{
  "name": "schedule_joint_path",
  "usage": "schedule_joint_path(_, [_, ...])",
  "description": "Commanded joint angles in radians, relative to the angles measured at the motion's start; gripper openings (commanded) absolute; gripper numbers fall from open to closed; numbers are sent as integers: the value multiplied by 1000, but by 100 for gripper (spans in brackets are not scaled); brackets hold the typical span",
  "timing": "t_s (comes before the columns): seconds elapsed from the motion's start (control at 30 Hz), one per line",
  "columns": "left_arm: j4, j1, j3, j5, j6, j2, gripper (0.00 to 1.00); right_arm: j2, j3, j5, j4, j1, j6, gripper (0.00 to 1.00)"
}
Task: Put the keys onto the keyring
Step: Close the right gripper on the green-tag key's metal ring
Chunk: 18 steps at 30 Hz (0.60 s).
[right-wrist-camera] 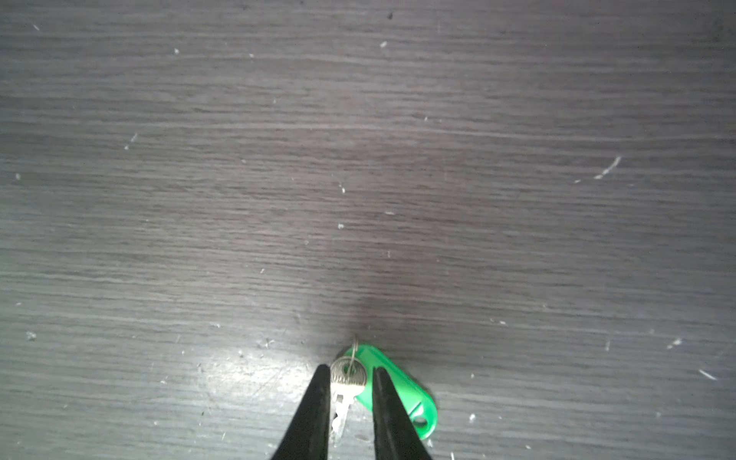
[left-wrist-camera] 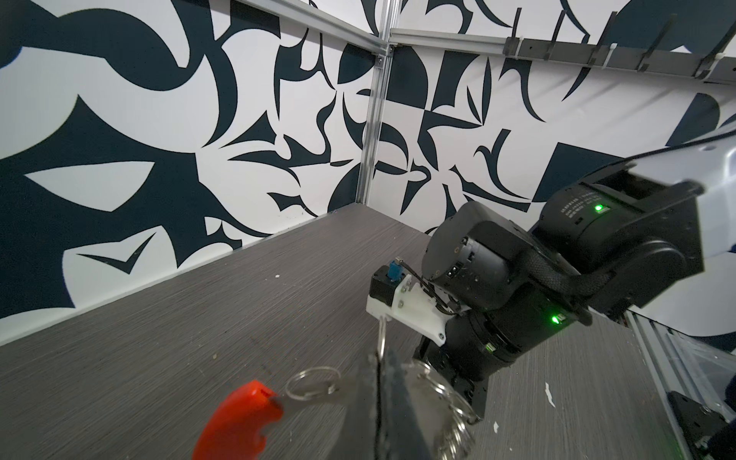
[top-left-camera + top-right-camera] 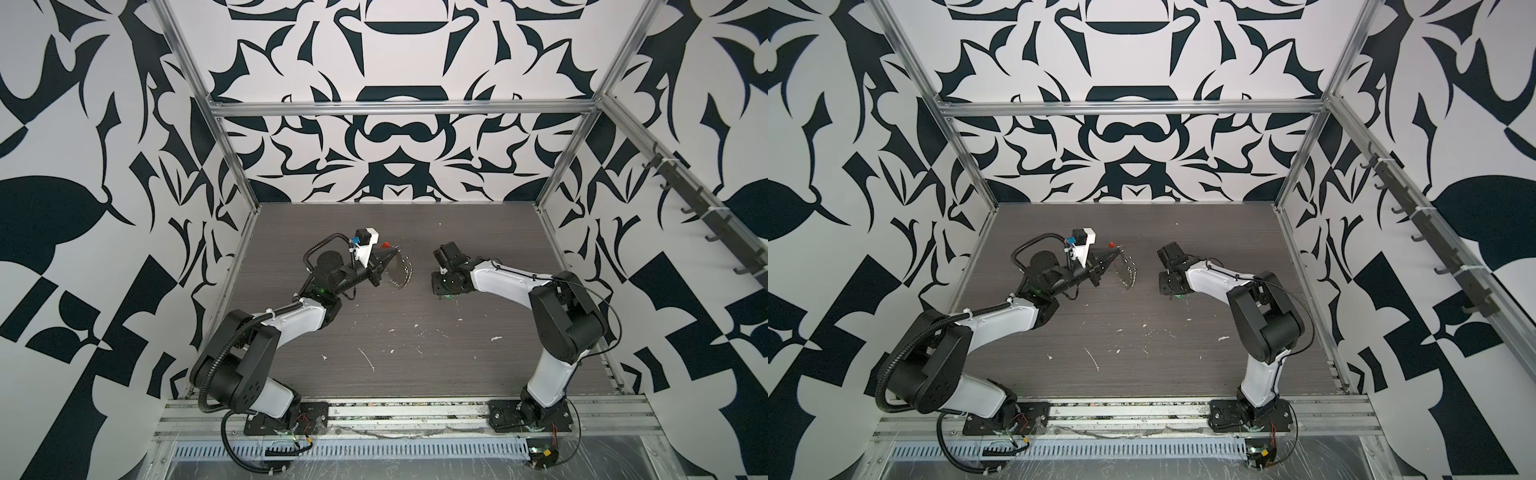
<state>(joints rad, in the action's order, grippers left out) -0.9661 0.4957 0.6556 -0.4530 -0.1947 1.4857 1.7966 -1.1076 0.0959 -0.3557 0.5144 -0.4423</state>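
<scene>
Right wrist view shows the right tool (image 1: 350, 368) released, its fingers either side of the keys (image 1: 400, 388) on the surface (image 1: 358, 159). In a top view the left tool (image 3: 395, 252) grasps the keyring (image 3: 405, 272), at 10 o'clock from the keys.

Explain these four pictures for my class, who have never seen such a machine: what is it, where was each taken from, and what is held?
It is two robot arms on a table, each ending in a pincer-like tool. Two pictures look down from overhead, side by side; the two others come from cameras on the wrists. The left tool is shut on the keyring, a loop of silver rings with a red piece, held above the table. The right tool points down, jaws open either side of the keys, silver with a green tag, lying on the table.
</scene>
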Motion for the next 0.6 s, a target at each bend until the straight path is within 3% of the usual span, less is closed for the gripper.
schedule_joint_path(0.0, [-30,2,12,-12,-11,-22,0,-2,-34,19,-13,3,9,24])
schedule_joint_path(0.27, [-26,2,16,-13,-16,-21,0,23,-32,25,-10,4,15,22])
schedule_joint_path(0.57, [-19,2,19,-16,-17,-21,0,28,-27,26,-5,3,23,7])
